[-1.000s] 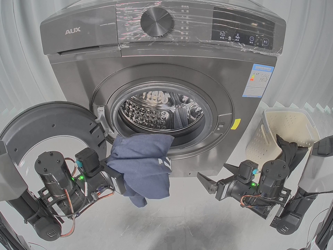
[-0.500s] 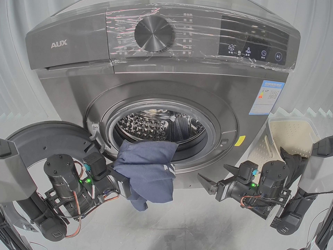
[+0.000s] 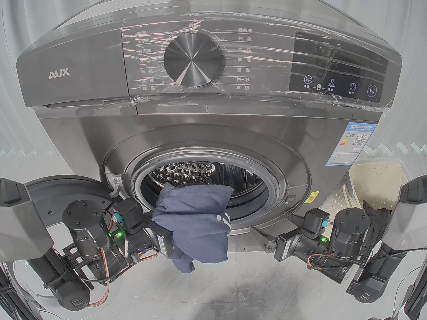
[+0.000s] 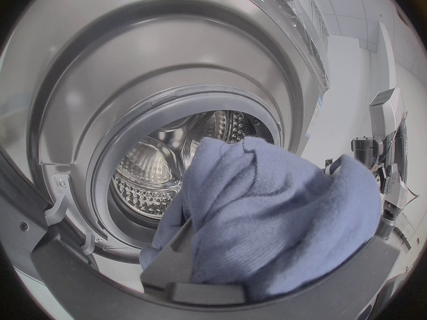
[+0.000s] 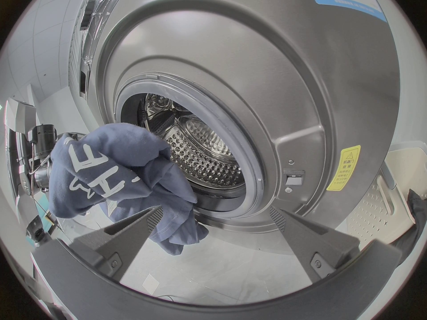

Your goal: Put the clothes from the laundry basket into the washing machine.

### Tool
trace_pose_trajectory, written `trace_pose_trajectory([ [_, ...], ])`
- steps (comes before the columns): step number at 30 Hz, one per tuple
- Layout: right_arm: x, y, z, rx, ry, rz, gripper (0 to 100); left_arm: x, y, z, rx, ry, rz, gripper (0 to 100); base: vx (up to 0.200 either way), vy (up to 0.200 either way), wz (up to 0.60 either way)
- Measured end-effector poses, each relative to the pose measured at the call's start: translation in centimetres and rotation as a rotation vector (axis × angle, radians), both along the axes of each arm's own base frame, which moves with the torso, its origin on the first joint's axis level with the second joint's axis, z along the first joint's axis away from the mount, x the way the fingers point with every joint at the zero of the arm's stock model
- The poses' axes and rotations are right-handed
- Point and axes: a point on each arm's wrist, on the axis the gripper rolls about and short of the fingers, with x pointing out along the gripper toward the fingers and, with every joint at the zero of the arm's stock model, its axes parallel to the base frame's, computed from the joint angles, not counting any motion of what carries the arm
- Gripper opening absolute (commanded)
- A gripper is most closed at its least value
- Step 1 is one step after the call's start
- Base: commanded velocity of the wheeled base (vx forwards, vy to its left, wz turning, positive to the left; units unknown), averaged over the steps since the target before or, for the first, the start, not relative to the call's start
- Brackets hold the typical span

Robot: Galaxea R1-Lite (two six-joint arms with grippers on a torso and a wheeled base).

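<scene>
Open door [image 3: 53, 192] is swung out just left of the left gripper [image 3: 171, 243]. Left gripper is clamped on the blue garment [image 3: 195, 218], bunched just ahead of it at the lower lip of the drum opening [image 3: 200, 174]; contact with the lip unclear. Open room in the drum mouth above the cloth. Garment's long axis is vertical, tail pointing at the floor. Right gripper [image 3: 273, 233] is spread, holding nothing, low before the washing machine [image 3: 249, 134] front. Laundry basket [image 3: 378, 178] with a dark garment [image 3: 378, 218] sits behind it, to its right.

Bright, even light; glare streaks the washing machine's [image 3: 80, 130] film-wrapped panel [image 3: 249, 63] above the right gripper [image 3: 273, 230], the drum [image 5: 200, 152] ahead glints, and wrist views bulge, corners dark.
</scene>
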Motion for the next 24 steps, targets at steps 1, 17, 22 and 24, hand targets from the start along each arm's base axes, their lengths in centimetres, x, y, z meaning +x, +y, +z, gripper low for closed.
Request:
trace_pose_trajectory([
  [1,0.0,0.0,0.0,0.000,0.000,0.002,100,0.0,0.0,0.0,0.001,0.001,0.002,0,0.000,0.000,0.00],
  [17,-1.2,0.9,-0.1,-0.004,0.005,0.053,100,3.5,-3.0,-1.4,-0.032,-0.001,-0.057,0,0.000,0.000,0.00],
  [22,-1.3,1.0,-0.1,-0.005,0.006,0.056,100,6.1,-4.9,-1.6,-0.077,-0.041,-0.043,0,0.000,0.000,0.00],
  [24,-1.3,1.0,-0.1,-0.005,0.006,0.057,100,7.2,-5.6,-1.7,-0.094,-0.058,-0.033,0,0.000,0.000,0.00],
])
